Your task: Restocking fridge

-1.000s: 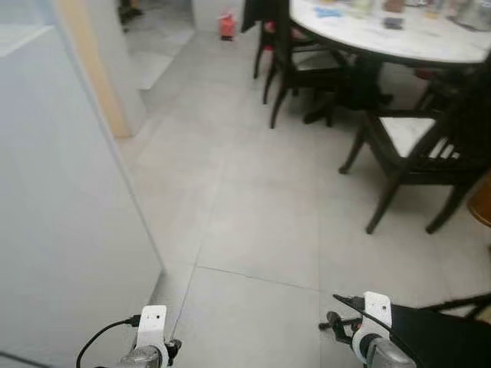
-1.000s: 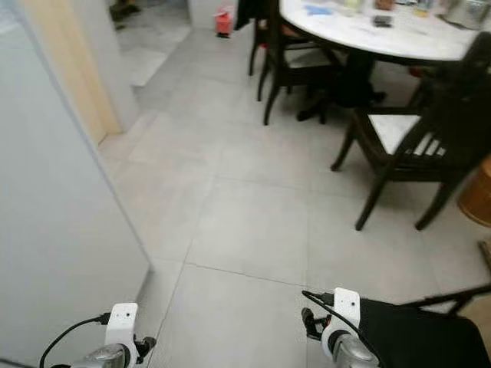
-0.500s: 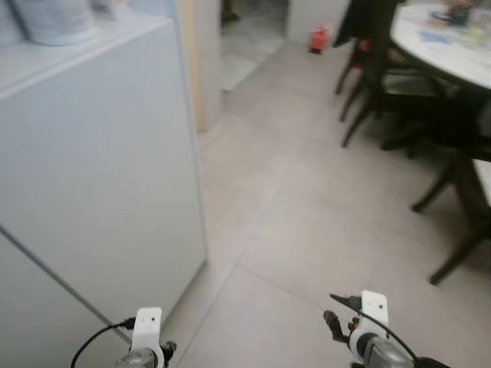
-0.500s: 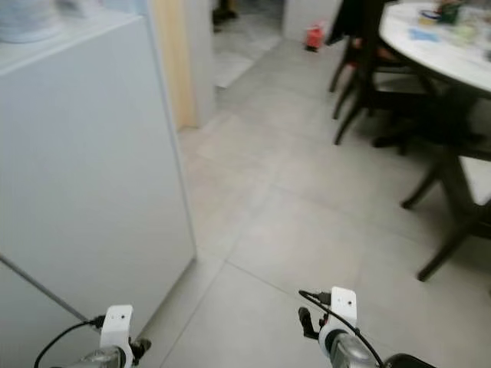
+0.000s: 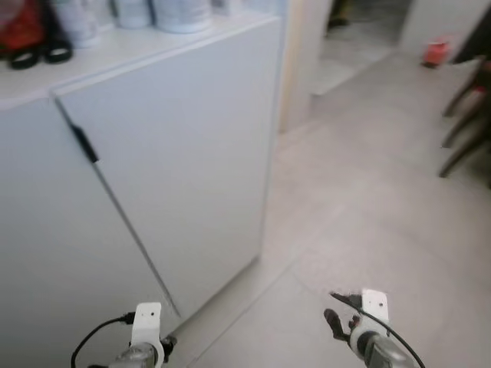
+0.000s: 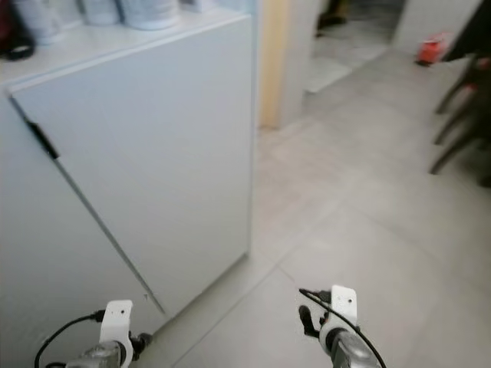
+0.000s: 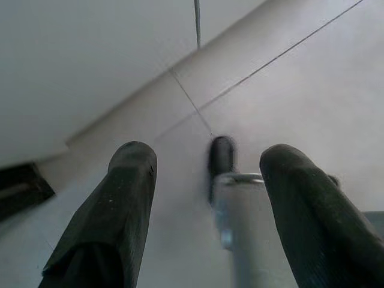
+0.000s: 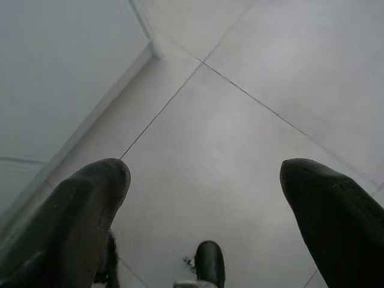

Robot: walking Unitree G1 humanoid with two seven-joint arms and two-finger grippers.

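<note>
Both pairs of long black fingers stand spread apart with nothing between them: the left gripper (image 7: 204, 198) shows two rounded, matte, faintly ribbed fingers (image 7: 114, 210) over pale floor, and the right gripper (image 8: 207, 222) shows the same blunt tips (image 8: 78, 204) wide apart above a tile seam. From where I stand, both silver arms hang low, the left wrist at about 7 o'clock of the head view and the right wrist at about 5 o'clock, each topped by a small white plastic bracket (image 5: 147, 322) with a thin black cable looping off it.

Filling the 9 to 11 o'clock side is a tall, smooth white flat-fronted cabinet (image 5: 176, 153), its doors shut, a narrow dark seam running down between two panels and a short black handle (image 5: 83, 142) at the seam's upper part. Whether this is the fridge I cannot tell. On its flat top, blurred, stand several pale cylindrical tins (image 5: 180, 11), and further along something red with dark ring shapes (image 5: 34, 46).

Large matte light-grey floor tiles (image 5: 368, 207) with thin grout lines stretch toward 1 o'clock. Dark wooden chair legs (image 5: 464, 115) splay at 2 o'clock, and a small red object (image 5: 436, 52) sits on the floor far off at 1 o'clock beside a doorway.
</note>
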